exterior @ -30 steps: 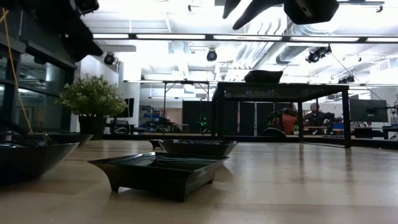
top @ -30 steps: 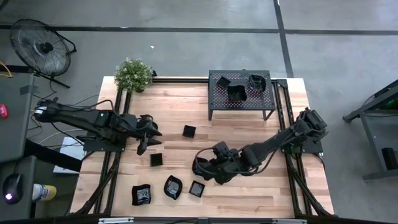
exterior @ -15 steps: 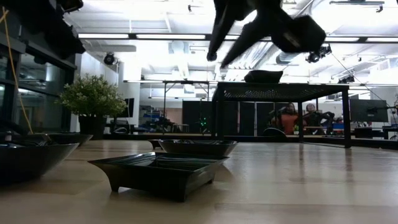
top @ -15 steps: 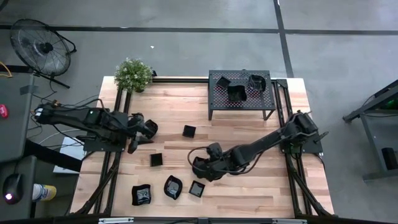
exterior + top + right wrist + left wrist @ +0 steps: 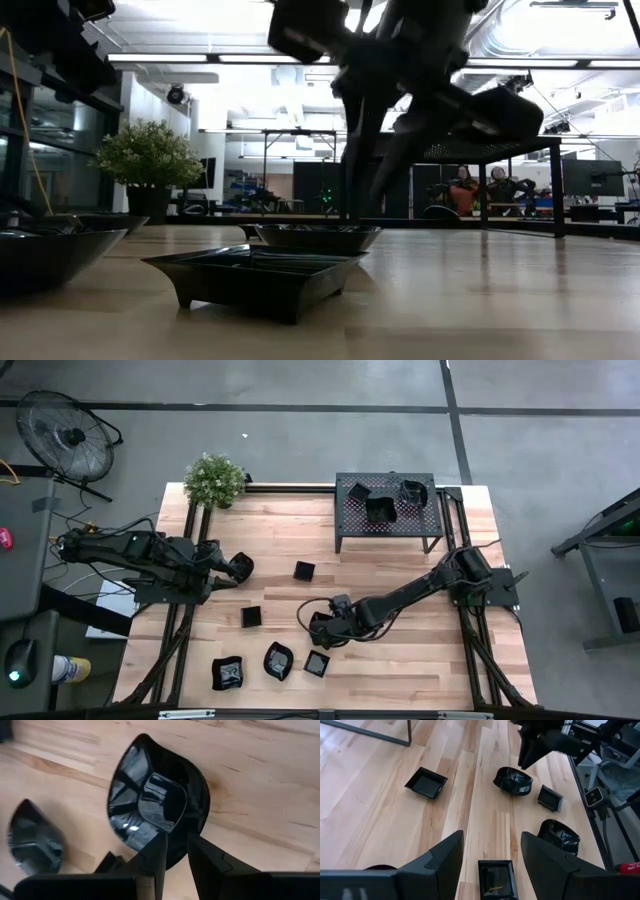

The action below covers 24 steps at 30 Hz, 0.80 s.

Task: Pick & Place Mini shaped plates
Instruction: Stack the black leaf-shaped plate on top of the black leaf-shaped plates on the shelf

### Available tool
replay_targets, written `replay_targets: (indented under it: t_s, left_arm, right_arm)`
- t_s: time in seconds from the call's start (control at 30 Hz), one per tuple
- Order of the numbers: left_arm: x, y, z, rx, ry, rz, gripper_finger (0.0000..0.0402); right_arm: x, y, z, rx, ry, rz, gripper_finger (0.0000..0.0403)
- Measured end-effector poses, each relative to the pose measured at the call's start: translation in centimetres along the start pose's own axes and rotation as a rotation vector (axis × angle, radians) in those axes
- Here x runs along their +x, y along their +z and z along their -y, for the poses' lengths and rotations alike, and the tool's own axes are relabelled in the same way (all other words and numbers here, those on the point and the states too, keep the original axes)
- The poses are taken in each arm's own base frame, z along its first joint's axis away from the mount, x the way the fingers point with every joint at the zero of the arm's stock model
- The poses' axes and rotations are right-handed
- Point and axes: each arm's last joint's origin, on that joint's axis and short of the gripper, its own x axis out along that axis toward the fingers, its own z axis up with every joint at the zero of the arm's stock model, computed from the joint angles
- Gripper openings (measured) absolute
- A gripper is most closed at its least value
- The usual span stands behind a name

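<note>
Closest to the table's (image 5: 400, 660) front edge, three of the mini shaped plates (image 5: 278, 660) lie loose, near one another. Just behind them the right gripper (image 5: 318, 628) hangs over a wavy-rimmed plate (image 5: 157, 810), jaws parted only narrowly and grasping nothing; the dish sits flat on the wood.

That slim gap is the likely trouble. If the fingers come down on the rim instead of straddling it, the glossy dish could tip or skid toward the small square plate (image 5: 317, 663) just beside it. Even a clean pinch on the curved, shiny wall may slide off during a lift.

Farther back, two more square plates (image 5: 251, 616) lie well apart on the boards. Beyond them the left gripper (image 5: 240, 568) waits at the table's left side, its fingers about half open and empty.

At the far edge the rack (image 5: 350, 520) holds three plates (image 5: 380, 510), close together. A dish set down carelessly there could knock them or hang off the edge.
</note>
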Motion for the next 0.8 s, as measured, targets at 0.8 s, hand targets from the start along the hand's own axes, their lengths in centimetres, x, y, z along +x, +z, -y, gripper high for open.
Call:
replay_targets:
  t_s: [0.8]
  left_arm:
    - [0.00, 0.02, 0.02, 0.007, -0.004, 0.001, 0.0195]
  right_arm:
    - [1.05, 0.78, 0.79, -0.098, -0.097, -0.002, 0.0074]
